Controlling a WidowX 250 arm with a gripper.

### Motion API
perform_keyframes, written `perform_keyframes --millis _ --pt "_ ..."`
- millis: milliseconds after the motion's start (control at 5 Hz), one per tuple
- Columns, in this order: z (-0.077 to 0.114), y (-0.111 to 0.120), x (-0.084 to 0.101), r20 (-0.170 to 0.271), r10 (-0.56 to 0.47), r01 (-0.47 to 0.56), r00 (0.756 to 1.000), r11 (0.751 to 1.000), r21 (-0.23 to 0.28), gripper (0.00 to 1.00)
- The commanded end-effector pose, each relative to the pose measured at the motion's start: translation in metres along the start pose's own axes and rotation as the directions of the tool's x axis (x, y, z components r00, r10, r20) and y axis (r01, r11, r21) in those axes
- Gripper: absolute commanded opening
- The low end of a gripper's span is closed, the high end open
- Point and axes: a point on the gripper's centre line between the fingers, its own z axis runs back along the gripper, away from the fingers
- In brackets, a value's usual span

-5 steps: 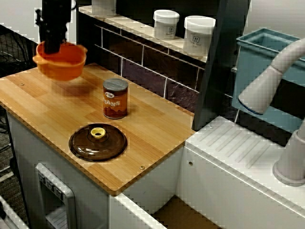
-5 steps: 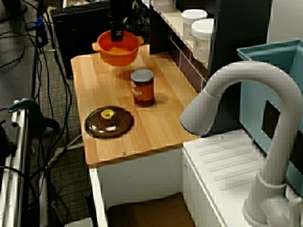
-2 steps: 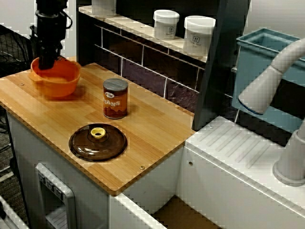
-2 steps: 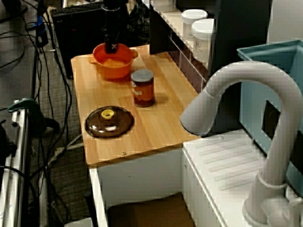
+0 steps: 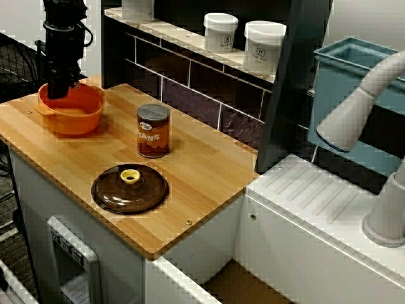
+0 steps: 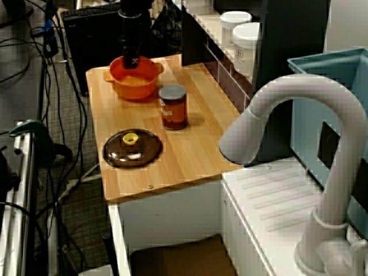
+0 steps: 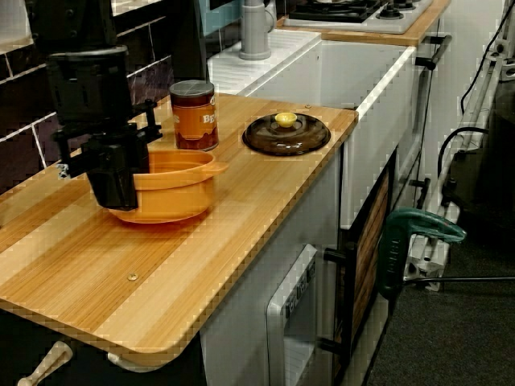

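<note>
In the view that looks across the counter toward the shelf, the black gripper (image 5: 56, 94) comes straight down onto the far left edge of the orange bowl (image 5: 71, 113). The bowl sits near the back left corner of the wooden counter (image 5: 202, 171), open side up. I think the arm comes from above so one finger can slip inside the bowl and one can go outside. A brown can (image 5: 154, 131) stands upright near the bowl but not touching it. A dark lid (image 5: 130, 189) lies flat in front of the can with its yellow knob up, which looks like an easy spot to grab. Two white jars (image 5: 221, 31) wait on the shelf, out of the way. In the view from above the tap (image 6: 287, 109), the gripper (image 6: 131, 61) is down at the back rim of the bowl (image 6: 135, 81). The can (image 6: 173, 107) and the lid (image 6: 133, 148) sit in a row toward the near end of the counter (image 6: 195, 144). In the view from the far end of the counter, I see the grip best. The gripper (image 7: 119, 189) is pinched tight on the wall of the bowl (image 7: 173, 189), with one thick black finger pressed on the outside. The bowl looks level and seems to rest on the counter (image 7: 121, 273), but I cannot tell for sure if it is a tiny bit up. The can (image 7: 193, 117) stands just behind it, and the lid (image 7: 286, 133) lies well apart.
</note>
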Motion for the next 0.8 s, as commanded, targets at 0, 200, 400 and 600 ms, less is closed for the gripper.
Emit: perform_keyframes --millis 0,200,400,600 --pt "0.064 0.002 -0.020 0.089 0.188 -0.189 0.978 0.982 -0.002 1.00" --pt "0.082 -0.010 -0.024 0.098 0.184 -0.183 0.978 0.983 -0.024 1.00" --pt "0.098 -0.035 -0.024 0.105 0.165 -0.158 0.981 0.985 -0.073 1.00" --pt "0.103 -0.069 -0.024 0.107 0.171 -0.163 0.979 0.984 -0.076 1.00"
